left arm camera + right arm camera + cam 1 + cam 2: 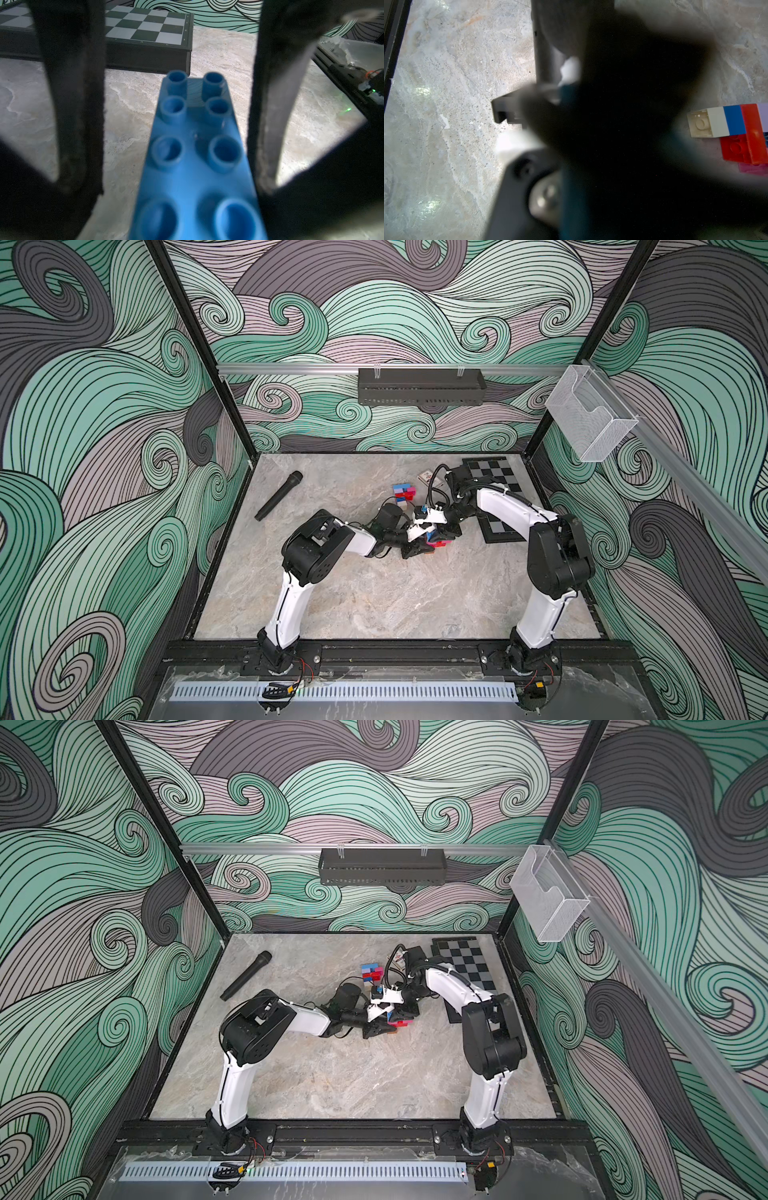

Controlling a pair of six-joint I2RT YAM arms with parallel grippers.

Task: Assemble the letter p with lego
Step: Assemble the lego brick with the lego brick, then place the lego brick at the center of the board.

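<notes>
In the middle of the table my left gripper (419,551) holds a small lego assembly (437,541) of blue, pink and red bricks. In the left wrist view its long blue studded brick (197,145) lies between the dark fingers (72,104), off the table and against one of them. My right gripper (434,531) hangs directly over the same assembly. Dark blur hides its jaws in the right wrist view. A second lego cluster (404,494) of white, blue, red, lilac and pink bricks (726,122) rests on the table just behind.
A folded chessboard (494,477) lies at the back right, partly under my right arm. A boxed card deck (426,477) sits beside it. A black microphone (278,495) lies at the back left. A black shelf (419,385) hangs on the rear wall.
</notes>
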